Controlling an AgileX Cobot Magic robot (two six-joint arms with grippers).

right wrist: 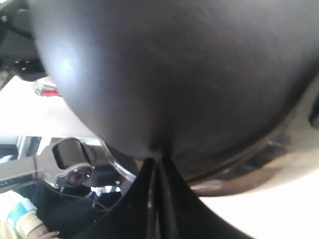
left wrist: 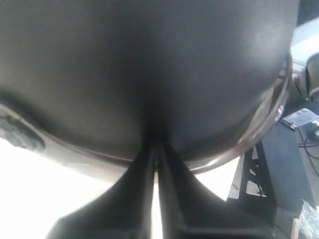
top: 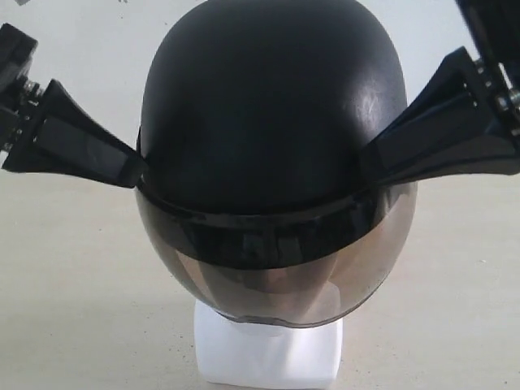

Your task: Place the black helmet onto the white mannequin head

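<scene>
Item one, left claw (top: 136,169): we record its fingers drawn together, with only a thin sliver of light between them in the left wrist view, and clamped on nothing. The tips press against the black helmet (top: 268,106) on the exterior view's left side, just above the rim. Its arm enters from the left edge and slants down toward the shell.

Item two, right claw (top: 367,162): fingers likewise together, tips butted against the opposite side of the shell at about the same height. Its arm comes in from the upper right, slanting down and inward.

Item three, black helmet: we find it seated upright over the white mannequin head (top: 268,357), with the smoky visor (top: 276,284) hanging across the face. Only the blocky neck base shows beneath, standing on the pale tabletop (top: 73,309).
</scene>
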